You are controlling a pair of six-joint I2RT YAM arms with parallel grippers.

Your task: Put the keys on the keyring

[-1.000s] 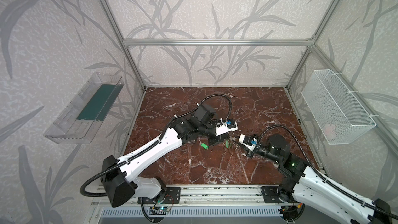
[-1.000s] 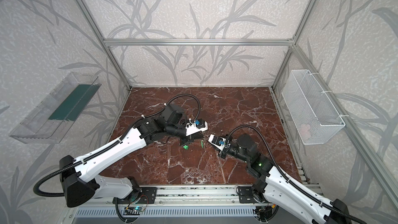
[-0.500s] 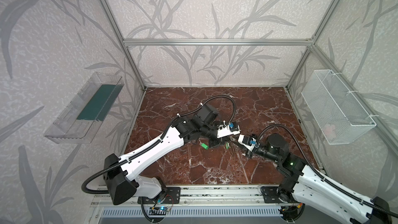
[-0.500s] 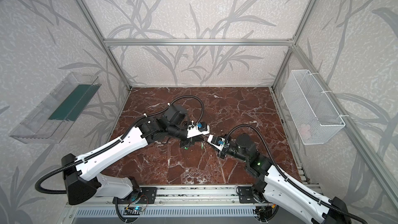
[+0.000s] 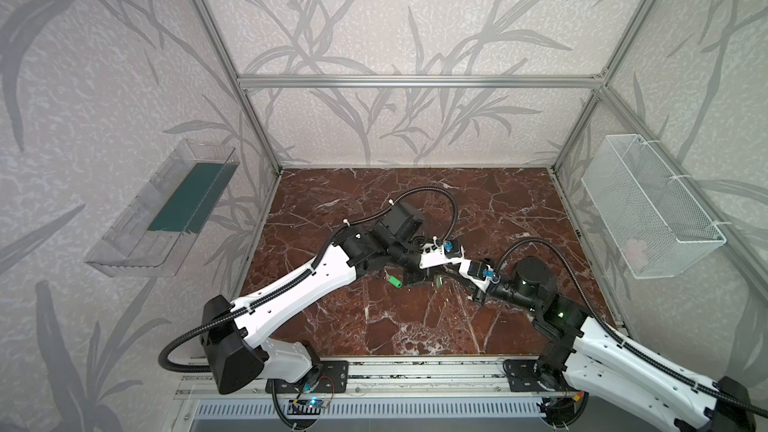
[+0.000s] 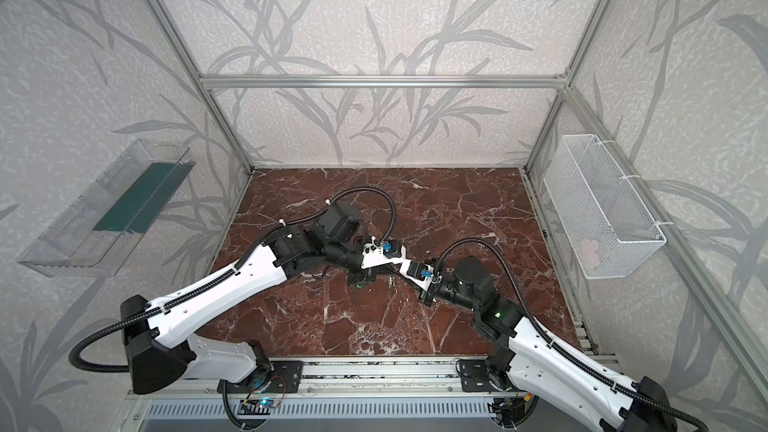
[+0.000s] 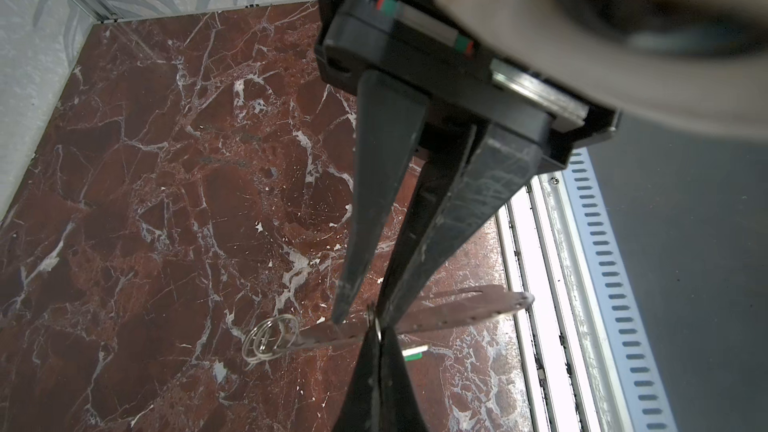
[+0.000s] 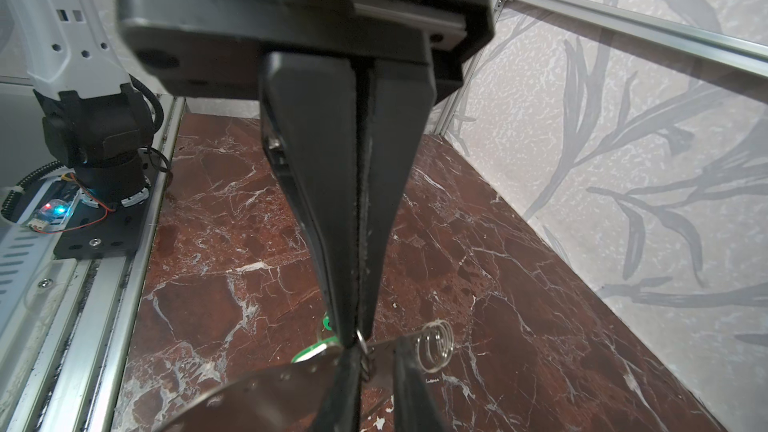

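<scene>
Both hands meet mid-tabletop (image 5: pixel 374 326). The left hand (image 7: pixel 360 317) is open around the grey crescent keyring (image 7: pixel 465 307). The right hand (image 8: pixel 353 338) has its fingers pressed together, pinching the small metal loop of a green key tag (image 8: pixel 316 352) right at the keyring's edge. The second green key tag (image 5: pixel 395 282) lies just beside them.

Two white arms nose to nose over red marble floor (image 6: pixel 374 326) — left hand (image 6: pixel 376 274); right hand (image 6: pixel 399 270).
</scene>
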